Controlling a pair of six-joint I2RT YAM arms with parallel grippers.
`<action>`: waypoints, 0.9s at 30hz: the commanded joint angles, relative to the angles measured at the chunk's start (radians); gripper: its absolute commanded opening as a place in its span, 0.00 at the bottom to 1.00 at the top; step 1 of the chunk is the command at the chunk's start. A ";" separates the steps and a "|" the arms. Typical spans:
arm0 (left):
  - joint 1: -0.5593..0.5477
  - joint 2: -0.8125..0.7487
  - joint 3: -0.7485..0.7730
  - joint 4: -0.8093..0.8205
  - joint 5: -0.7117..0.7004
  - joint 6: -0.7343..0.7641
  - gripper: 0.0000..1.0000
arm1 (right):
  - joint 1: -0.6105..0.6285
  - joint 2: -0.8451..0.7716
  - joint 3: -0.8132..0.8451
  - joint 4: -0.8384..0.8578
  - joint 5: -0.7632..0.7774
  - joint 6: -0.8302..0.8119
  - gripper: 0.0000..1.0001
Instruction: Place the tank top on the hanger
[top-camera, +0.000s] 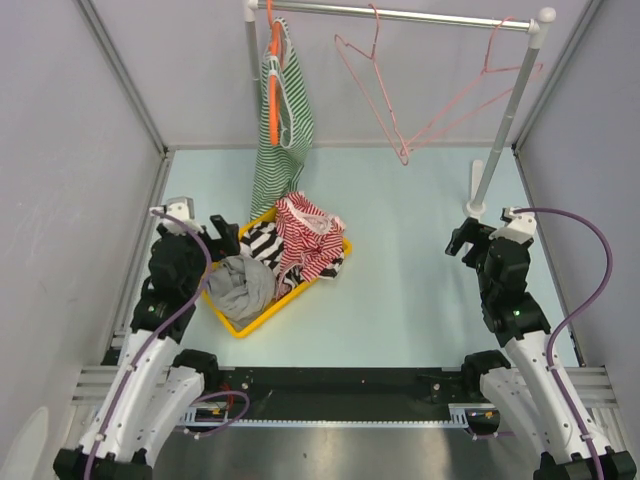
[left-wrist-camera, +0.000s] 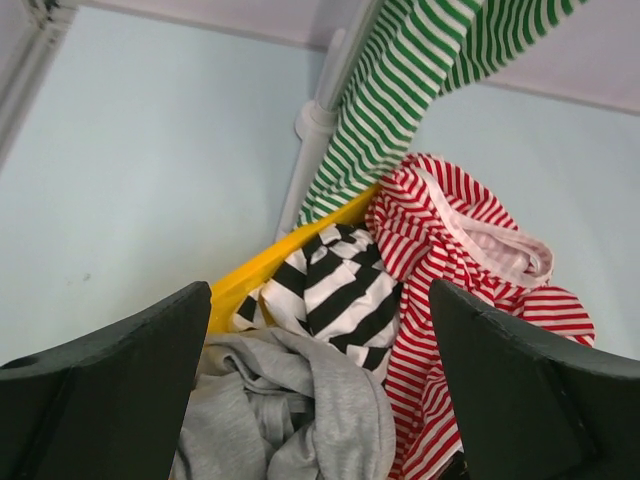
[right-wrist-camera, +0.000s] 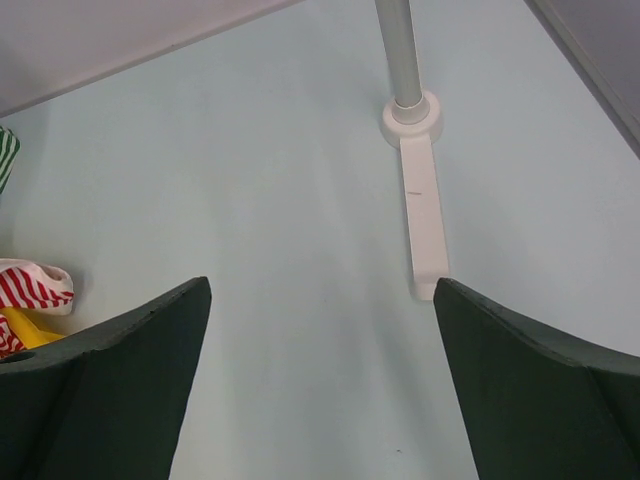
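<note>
The red-and-white striped tank top (top-camera: 308, 235) lies crumpled in the yellow basket (top-camera: 246, 322), at its far right; it also shows in the left wrist view (left-wrist-camera: 440, 250) and at the left edge of the right wrist view (right-wrist-camera: 30, 285). Two thin pink wire hangers hang on the rail: one (top-camera: 370, 85) mid-rail, one (top-camera: 480, 90) near the right post. My left gripper (top-camera: 223, 232) is open and empty, just left of the basket. My right gripper (top-camera: 462, 243) is open and empty, over bare table near the right post's foot.
A green-and-white striped top (top-camera: 283, 120) hangs on an orange hanger (top-camera: 274, 80) at the rail's left end. The basket also holds a black-and-white striped garment (left-wrist-camera: 335, 290) and a grey garment (left-wrist-camera: 290, 410). The rack's right post and foot (right-wrist-camera: 420, 190) stand ahead of my right gripper. Walls enclose the table.
</note>
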 joint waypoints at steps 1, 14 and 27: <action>-0.121 0.153 0.049 0.072 -0.028 -0.058 0.95 | 0.003 0.000 0.022 0.022 -0.003 0.014 1.00; -0.224 0.740 0.164 0.345 0.119 -0.204 0.98 | 0.003 -0.006 0.026 -0.024 -0.039 0.029 1.00; -0.224 0.989 0.294 0.392 0.166 -0.207 0.70 | 0.003 0.012 0.028 -0.025 -0.059 0.031 1.00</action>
